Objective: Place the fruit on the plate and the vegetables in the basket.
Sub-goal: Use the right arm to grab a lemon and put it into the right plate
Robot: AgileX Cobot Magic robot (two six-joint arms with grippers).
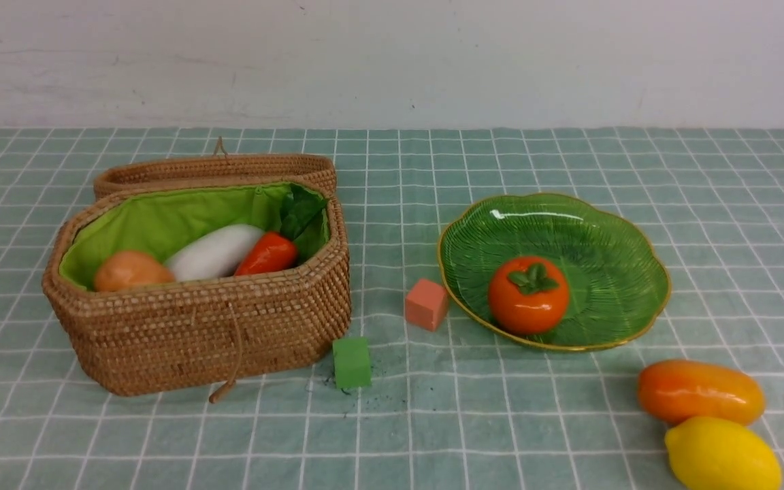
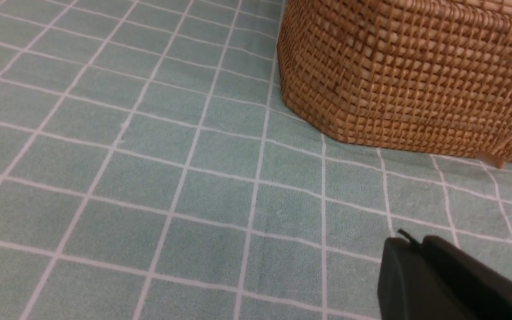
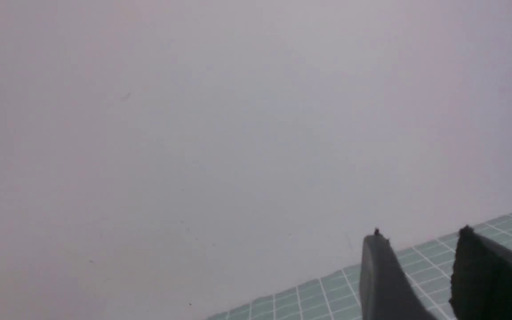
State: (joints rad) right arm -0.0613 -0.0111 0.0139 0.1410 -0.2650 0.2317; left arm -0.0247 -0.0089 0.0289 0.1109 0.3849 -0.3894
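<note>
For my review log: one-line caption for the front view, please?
Persimmon on plate; potato, white vegetable, carrot in basket; mango, lemon on the cloth.

Item one, left gripper (image 2: 416, 242): only the finger ends show, in the left wrist view. Both fingers (image 2: 442, 284) are matte black and smooth-faced, with rounded shoulders narrowing to blunt tips. A thin seam line runs between the two. A short black sliver projects from the tip of one.

Item two, right gripper (image 3: 420, 232): finger ends only, in the right wrist view. One finger (image 3: 382, 280) is dark grey, smooth, faintly sheened and wedge-shaped. The other finger (image 3: 491, 275) is blacker, with a rough, grainy face and an uneven edge. Each tip carries a small dark nub. Surface markings cannot be made out.
</note>
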